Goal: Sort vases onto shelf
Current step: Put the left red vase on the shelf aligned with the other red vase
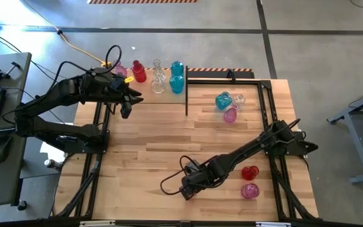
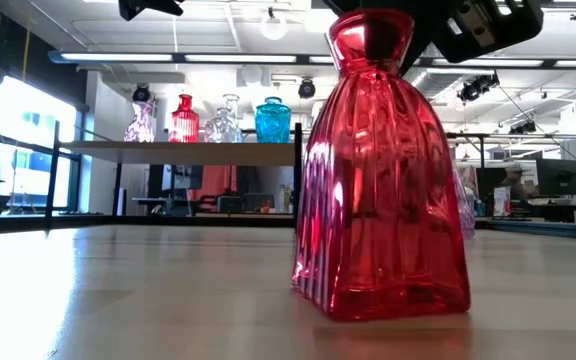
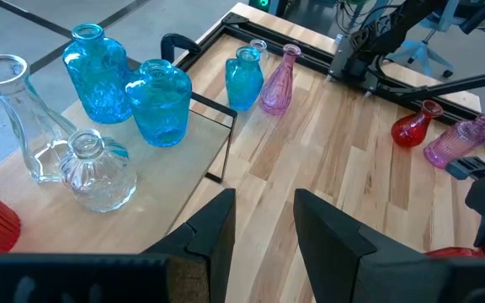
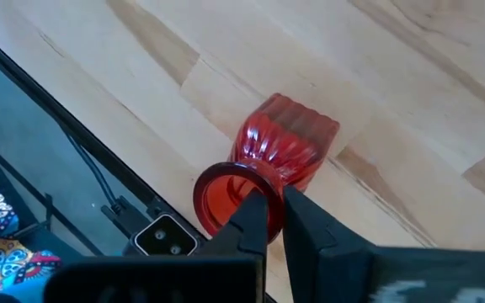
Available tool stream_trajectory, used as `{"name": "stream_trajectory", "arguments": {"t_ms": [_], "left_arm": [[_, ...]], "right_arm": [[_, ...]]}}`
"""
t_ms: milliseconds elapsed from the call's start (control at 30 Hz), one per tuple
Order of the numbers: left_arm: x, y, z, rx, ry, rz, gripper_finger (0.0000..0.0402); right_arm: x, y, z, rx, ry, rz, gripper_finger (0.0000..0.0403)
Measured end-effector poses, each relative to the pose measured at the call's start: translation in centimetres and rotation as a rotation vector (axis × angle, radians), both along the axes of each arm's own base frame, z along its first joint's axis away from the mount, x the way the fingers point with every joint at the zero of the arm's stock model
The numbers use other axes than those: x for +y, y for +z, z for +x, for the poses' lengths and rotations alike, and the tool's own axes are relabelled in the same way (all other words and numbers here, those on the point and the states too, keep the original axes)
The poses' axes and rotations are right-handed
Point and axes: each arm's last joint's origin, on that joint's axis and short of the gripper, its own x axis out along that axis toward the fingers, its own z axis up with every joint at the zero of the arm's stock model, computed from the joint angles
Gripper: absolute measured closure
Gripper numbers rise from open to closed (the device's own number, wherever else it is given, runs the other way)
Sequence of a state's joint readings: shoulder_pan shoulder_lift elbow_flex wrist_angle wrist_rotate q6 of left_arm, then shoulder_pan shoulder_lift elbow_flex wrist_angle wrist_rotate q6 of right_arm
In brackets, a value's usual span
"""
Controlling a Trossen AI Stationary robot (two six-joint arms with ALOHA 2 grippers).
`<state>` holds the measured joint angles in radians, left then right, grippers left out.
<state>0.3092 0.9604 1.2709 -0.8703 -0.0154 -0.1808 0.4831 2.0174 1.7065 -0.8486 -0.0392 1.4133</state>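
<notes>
At the near edge of the tabletop, the right hand is clenched on the rim of a ribbed red vase, its two fingers pinching only the thin lip of the mouth while the body stands on the wood. I judge this grip as weak: the glass is smooth and the vase is wide and heavy below, so it may swing or slip out when it is lifted, and then fall on the wood. The shelf is well apart, at the far left corner, and already carries a red, clear and blue vases close together, so a swinging vase could knock them when it arrives. The left hand hovers beside the shelf, its fingers a little apart and holding nothing; the two arms could meet there. More vases wait on the right side.
</notes>
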Motion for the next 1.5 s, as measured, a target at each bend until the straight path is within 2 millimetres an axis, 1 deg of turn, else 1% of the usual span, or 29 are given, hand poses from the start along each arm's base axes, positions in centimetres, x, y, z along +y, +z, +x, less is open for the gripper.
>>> {"name": "stream_trajectory", "arguments": {"t_ms": [133,233,400,600,800,1033,1300,1500], "left_arm": [[0.0,0.0,0.0,0.000,0.000,0.000,0.0289],[0.0,0.0,0.0,0.000,0.000,0.000,0.0289],[0.0,0.0,0.0,0.000,0.000,0.000,0.0289],[0.0,0.0,0.0,0.000,0.000,0.000,0.0289],[0.0,0.0,0.0,0.000,0.000,0.000,0.0289],[0.1,0.0,0.2,-0.002,0.000,0.000,0.0289],[0.4,-0.5,1.1,0.029,0.000,-0.009,0.0289],[0.7,-1.2,2.3,0.070,-0.006,-0.027,0.0289]], "right_arm": [[0.0,0.2,-0.1,0.002,0.017,0.015,0.0402],[-0.1,0.8,-0.2,-0.011,0.029,0.018,0.0402],[-0.4,2.6,0.4,-0.061,0.059,0.020,0.0402],[-1.3,5.1,1.0,-0.114,0.105,0.003,0.0402],[-2.8,7.5,1.6,-0.168,0.155,-0.026,0.0403],[-4.9,9.3,2.5,-0.234,0.229,-0.040,0.0403],[-7.8,10.5,3.4,-0.290,0.307,-0.027,0.0403],[-9.8,11.0,3.8,-0.311,0.359,-0.018,0.0403]]}}
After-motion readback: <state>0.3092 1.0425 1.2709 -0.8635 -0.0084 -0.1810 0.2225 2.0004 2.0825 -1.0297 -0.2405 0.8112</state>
